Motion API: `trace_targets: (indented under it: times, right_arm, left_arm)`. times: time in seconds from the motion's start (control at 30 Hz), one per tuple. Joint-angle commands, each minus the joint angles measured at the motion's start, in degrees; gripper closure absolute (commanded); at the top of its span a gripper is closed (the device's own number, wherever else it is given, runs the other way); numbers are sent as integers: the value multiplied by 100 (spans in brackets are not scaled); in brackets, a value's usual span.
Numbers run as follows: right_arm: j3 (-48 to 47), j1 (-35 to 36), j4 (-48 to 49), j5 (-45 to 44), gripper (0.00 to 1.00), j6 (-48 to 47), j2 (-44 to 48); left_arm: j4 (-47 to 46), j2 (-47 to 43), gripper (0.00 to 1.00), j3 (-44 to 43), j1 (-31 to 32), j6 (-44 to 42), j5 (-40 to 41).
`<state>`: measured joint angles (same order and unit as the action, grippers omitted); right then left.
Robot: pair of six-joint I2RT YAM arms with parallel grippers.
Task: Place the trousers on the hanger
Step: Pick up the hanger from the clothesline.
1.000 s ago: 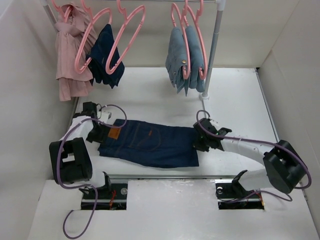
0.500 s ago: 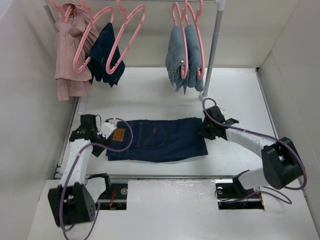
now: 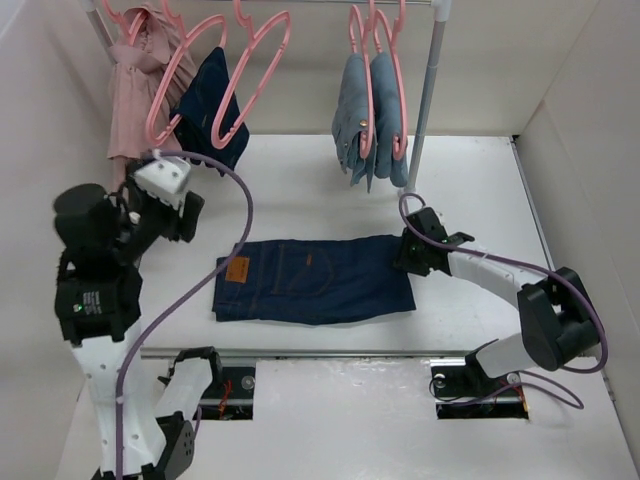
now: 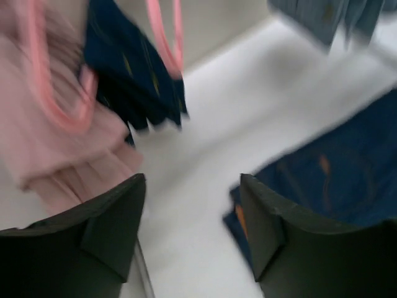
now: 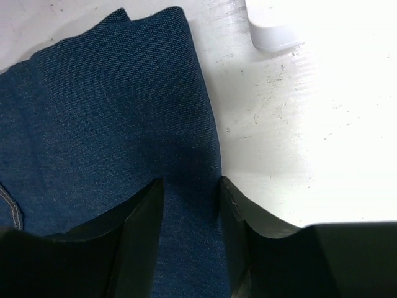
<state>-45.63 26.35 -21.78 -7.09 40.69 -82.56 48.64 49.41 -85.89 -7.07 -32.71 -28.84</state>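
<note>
The dark navy trousers (image 3: 315,280) lie flat on the white table, with the tan patch (image 3: 237,270) at their left end. My left gripper (image 3: 188,216) is raised above and left of them, open and empty. In the blurred left wrist view (image 4: 192,186) the trousers (image 4: 335,180) are at the lower right. My right gripper (image 3: 403,255) sits low at the trousers' right edge. In the right wrist view (image 5: 189,186) its jaws stand slightly apart over the flat denim (image 5: 111,124). An empty pink hanger (image 3: 255,70) hangs on the rail and also shows in the left wrist view (image 4: 175,37).
On the rail hang a pink garment (image 3: 135,90), a small dark navy garment (image 3: 212,105) and light-blue jeans (image 3: 368,120), each on a pink hanger. The rail's post (image 3: 425,100) stands just behind my right gripper, its foot (image 5: 273,28) close by. White walls enclose the table.
My left gripper has let go of the waistband and lifted up and back toward the rail. The trousers have stayed where they were slid. My right gripper has hardly moved.
</note>
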Motion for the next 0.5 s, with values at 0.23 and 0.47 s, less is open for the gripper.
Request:
trace_targets:
  times: [0.23, 0.47]
  right_arm:
    - [-52, 318, 297, -91, 50, -53, -84]
    - [1, 617, 297, -91, 49, 62, -189]
  left_arm:
    - [-697, 3169, 24, -4173, 232, 3447, -991]
    - [-1505, 4287, 14, -4929, 943, 2691, 247]
